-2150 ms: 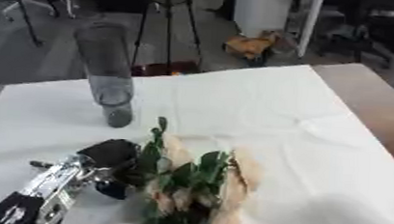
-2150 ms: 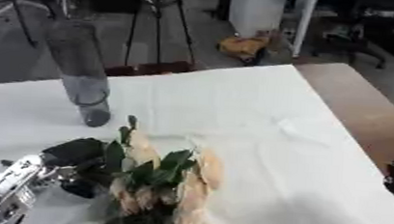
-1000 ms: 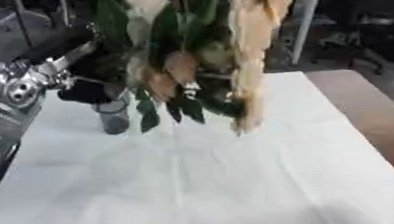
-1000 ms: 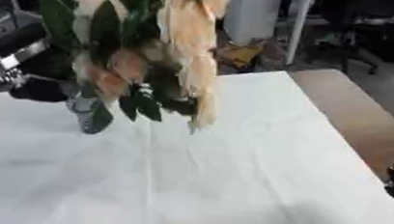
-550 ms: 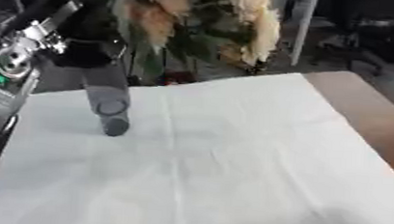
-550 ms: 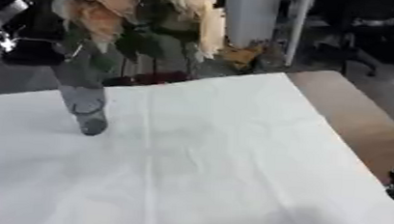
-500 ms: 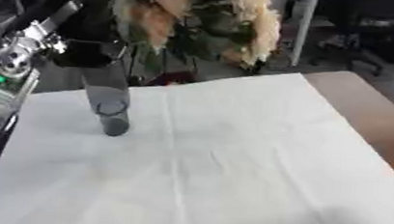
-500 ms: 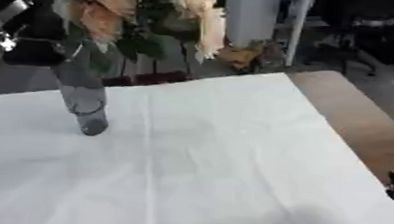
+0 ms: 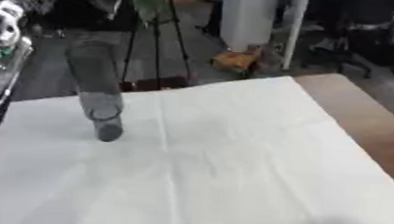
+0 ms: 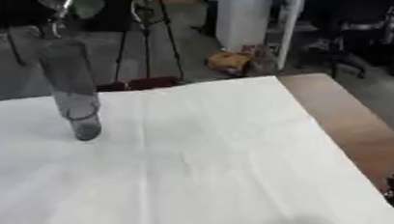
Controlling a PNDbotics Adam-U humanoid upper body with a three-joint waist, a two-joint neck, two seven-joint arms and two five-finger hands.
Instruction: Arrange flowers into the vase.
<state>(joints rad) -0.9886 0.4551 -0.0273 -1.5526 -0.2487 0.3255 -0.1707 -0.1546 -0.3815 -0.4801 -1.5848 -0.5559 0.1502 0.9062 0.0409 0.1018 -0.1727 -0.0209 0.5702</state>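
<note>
White cloth covers the tabletop point(image 9: 232, 154), with bare wood showing along its right edge. At far left the left arm rises out of view — its robot hand point(image 9: 67, 3) sits dark and blurred above the vase, and I cannot tell how its fingers stand. One tall smoky glass vase point(image 10: 70, 90) stands on the cloth, leaning a little. Only a scrap of green leaf point(image 10: 84, 1) shows near the top, above the vase mouth — presumably the flowers held there for lowering in. A dark sliver at the right edge may be the other hand.
</note>
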